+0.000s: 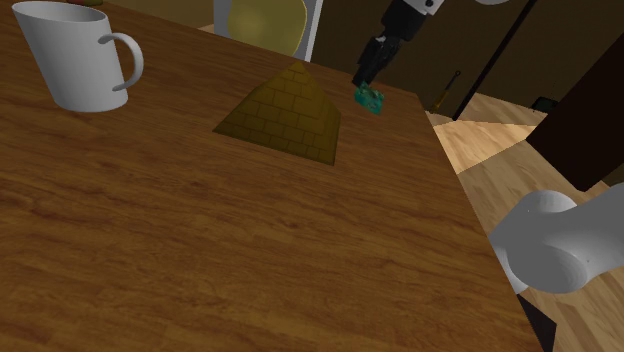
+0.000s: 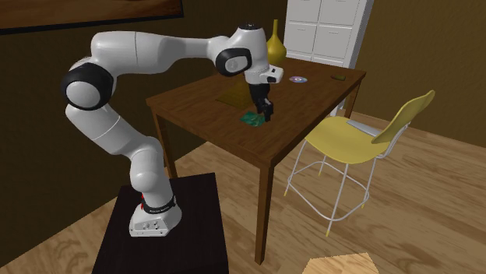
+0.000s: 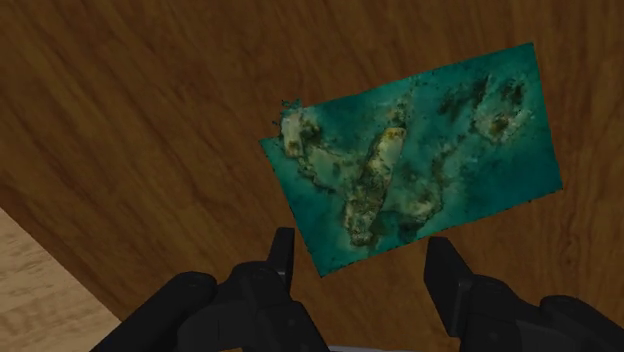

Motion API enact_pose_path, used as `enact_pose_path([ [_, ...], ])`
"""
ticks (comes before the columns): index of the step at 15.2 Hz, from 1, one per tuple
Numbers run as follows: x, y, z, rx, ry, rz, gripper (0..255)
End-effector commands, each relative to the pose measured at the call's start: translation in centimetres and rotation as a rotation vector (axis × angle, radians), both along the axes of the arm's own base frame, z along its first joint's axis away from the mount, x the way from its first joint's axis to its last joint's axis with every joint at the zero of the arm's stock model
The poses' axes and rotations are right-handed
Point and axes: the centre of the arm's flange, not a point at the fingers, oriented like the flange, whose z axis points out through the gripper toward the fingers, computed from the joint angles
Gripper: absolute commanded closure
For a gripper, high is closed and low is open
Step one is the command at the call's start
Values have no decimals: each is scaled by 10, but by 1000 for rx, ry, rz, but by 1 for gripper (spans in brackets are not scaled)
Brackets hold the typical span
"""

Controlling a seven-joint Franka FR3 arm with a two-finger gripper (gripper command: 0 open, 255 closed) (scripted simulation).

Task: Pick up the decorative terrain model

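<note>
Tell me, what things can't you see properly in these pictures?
- White mug: the shoulder view's top edge cuts off part of its rim.
- Yellow pyramid: in the second exterior view the arm hides most of it.
- Green terrain model: its underside faces away from the wrist view.
- Small round thing on the table: too small to name in the second exterior view.
</note>
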Motion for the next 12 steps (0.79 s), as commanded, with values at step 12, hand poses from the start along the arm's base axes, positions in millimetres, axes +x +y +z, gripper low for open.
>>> enact_pose_path([
  [12,0,-1,59,0,0,0,255],
])
